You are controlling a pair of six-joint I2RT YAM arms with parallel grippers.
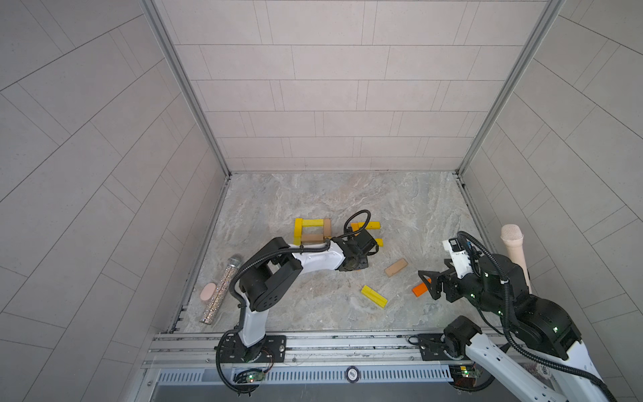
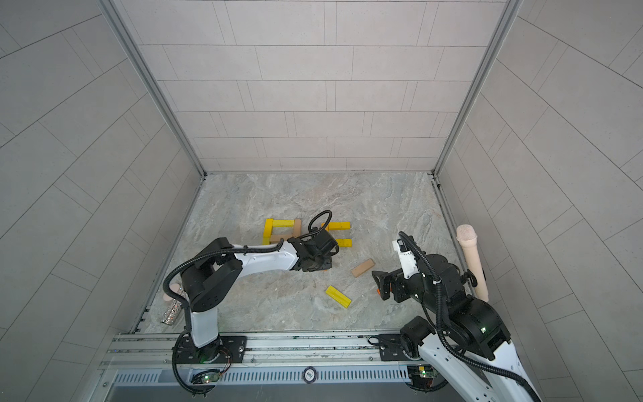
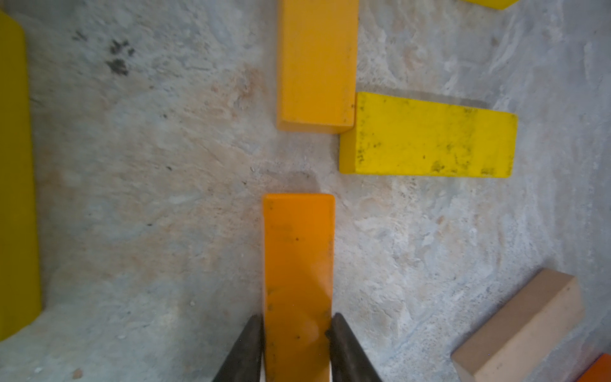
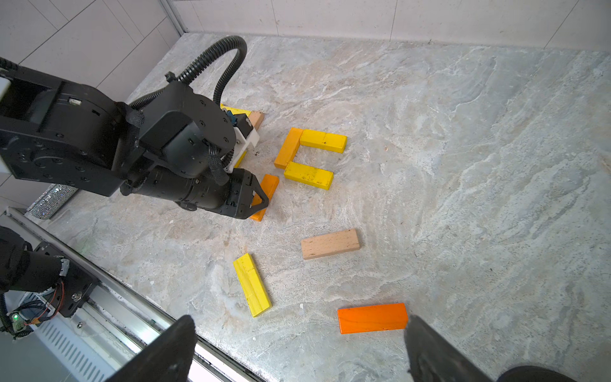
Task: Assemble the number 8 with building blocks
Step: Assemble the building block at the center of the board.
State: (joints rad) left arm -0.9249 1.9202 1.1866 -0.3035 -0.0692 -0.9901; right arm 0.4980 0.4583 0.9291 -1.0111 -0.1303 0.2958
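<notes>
Left gripper (image 3: 296, 325) clamped on orange bar (image 3: 297, 258), mid-frame in both top views, right gripper (image 4: 297, 319) spread wide, empty, lower right, loose reddish bar (image 4: 372, 318) near its fingertips

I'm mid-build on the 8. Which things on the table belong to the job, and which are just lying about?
Job:
- held orange bar, gripped by the left gripper
- yellow-and-tan square
- orange-and-yellow C
- loose tan bar
- loose yellow bar
- loose orange bar

Lying about:
- beige microphone
- glittery silver microphone
- pink oval piece
</notes>
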